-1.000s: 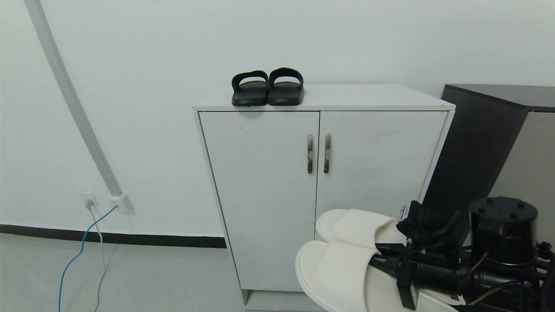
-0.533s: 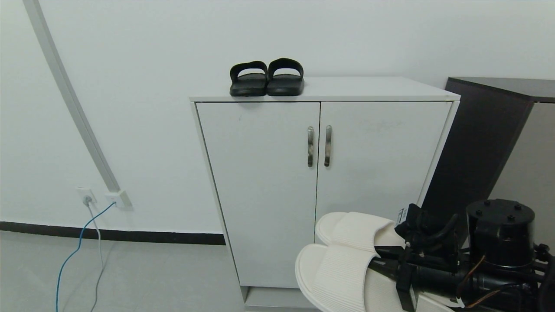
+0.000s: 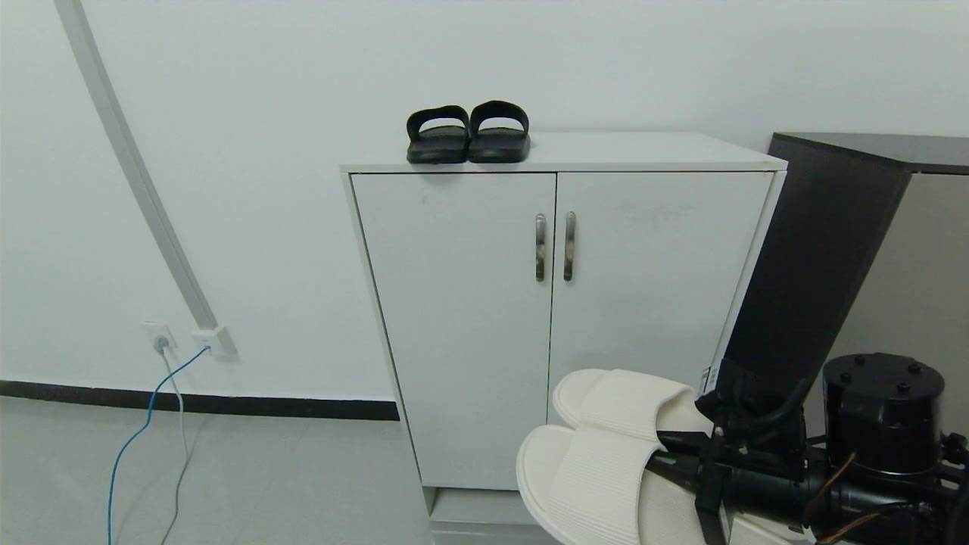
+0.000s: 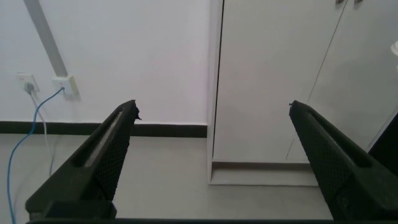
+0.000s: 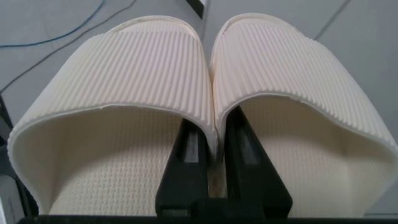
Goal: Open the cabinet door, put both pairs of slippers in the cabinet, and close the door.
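A white two-door cabinet stands against the wall, both doors shut, with two metal handles at the centre seam. A pair of black slippers sits on the cabinet's top, left of middle. My right gripper, low in front of the right door, is shut on the inner straps of a pair of cream slippers, held side by side. My left gripper is open and holds nothing, facing the cabinet's lower left corner.
A dark cabinet stands close to the white cabinet's right side. On the left wall are a grey conduit, sockets and cables trailing down to the floor. Bare floor lies left of the cabinet.
The head view has shifted, so the cabinet sits a little higher in the picture. The right gripper still holds the cream slippers in the same spot.
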{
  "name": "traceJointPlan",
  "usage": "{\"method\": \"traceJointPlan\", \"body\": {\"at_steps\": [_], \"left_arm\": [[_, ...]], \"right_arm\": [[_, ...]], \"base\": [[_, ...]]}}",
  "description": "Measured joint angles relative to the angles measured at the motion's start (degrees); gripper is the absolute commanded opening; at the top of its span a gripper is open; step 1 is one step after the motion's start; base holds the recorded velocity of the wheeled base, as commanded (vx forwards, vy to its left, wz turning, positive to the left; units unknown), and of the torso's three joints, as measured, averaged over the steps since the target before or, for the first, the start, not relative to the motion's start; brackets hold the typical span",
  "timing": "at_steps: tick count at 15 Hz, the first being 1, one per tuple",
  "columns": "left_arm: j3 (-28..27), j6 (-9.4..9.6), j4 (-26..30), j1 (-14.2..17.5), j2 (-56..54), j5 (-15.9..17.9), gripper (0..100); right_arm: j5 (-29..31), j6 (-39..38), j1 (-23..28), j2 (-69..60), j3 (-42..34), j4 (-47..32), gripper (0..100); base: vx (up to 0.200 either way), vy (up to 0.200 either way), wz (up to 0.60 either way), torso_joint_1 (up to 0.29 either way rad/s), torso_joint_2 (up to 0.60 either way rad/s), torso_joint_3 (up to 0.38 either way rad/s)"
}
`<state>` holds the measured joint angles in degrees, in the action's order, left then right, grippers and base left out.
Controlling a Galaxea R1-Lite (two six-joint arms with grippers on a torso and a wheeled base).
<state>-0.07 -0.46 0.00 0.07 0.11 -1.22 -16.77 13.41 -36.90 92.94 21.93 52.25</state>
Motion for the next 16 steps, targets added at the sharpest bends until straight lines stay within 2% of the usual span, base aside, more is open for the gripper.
{"method": "traceJointPlan", "body": {"at_steps": [4,9,11,13,16], "left_arm": [[-1.05,-0.05,-0.60,-0.26,3.61,1.22,100],[-12.32,-1.23,-7.14,-1.12,23.42,10.35,100],[-15.47,-1.28,-13.96,-1.72,34.17,13.47,100],[-17.48,-1.34,-22.53,-3.79,44.70,14.90,100],[-21.88,-1.67,-32.82,-10.85,59.84,14.81,100]], "right_arm": [[0.02,-0.17,-0.17,-0.13,-0.52,0.09,0],[0.06,-0.13,-0.24,-0.16,-0.79,0.02,0],[0.09,-0.15,-0.26,-0.16,-0.83,0.02,0],[0.11,-0.15,-0.26,-0.20,-0.83,0.02,0],[0.09,-0.15,-0.33,-0.44,-0.83,0.02,0]], "base": [[0.000,0.000,0.00,-0.009,0.05,0.048],[0.000,0.000,0.00,0.000,0.00,0.000],[0.000,0.000,0.00,0.000,0.00,0.000],[0.000,0.000,0.00,0.000,0.00,0.000],[0.000,0.000,0.00,0.000,0.00,0.000]]}}
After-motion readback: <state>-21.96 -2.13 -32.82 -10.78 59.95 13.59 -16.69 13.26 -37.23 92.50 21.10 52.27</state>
